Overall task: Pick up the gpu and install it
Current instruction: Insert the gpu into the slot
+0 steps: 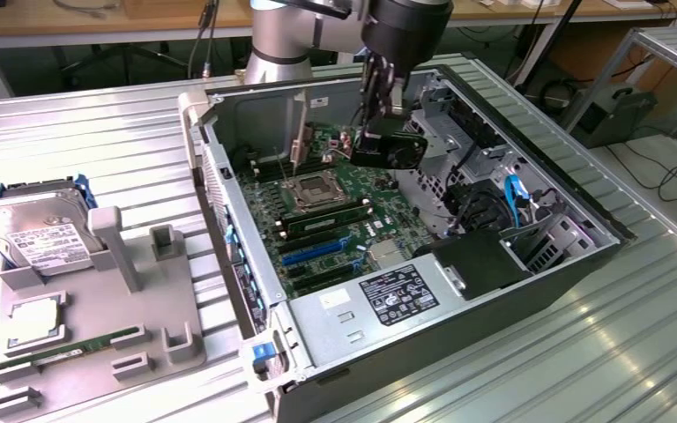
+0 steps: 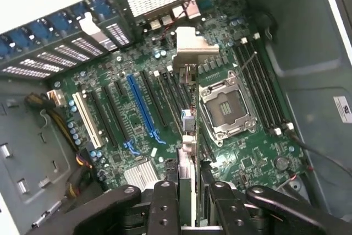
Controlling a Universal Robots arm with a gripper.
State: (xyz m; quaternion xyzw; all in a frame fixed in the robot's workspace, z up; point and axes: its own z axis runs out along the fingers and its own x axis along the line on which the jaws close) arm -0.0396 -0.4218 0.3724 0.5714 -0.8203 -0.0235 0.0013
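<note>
Inside the open computer case (image 1: 574, 251), above the motherboard (image 2: 137, 108), the gpu (image 2: 188, 119) is held edge-on and upright, clamped between the fingers of the pincer (image 2: 188, 202). Its pale bracket (image 2: 190, 45) is pointed toward the case's slotted rear wall. Beside it, the empty processor socket (image 2: 226, 105) is seen.

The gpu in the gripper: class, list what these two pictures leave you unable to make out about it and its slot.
- Wrist view: the gpu is seen edge-on, so its flat faces are hidden.
- Wrist view: the card itself covers the slot beneath it; whether it is seated cannot be told.
- Exterior view: the gripper hides the top of the card.
- Exterior view: the print on the power supply label is too small to read.
</note>
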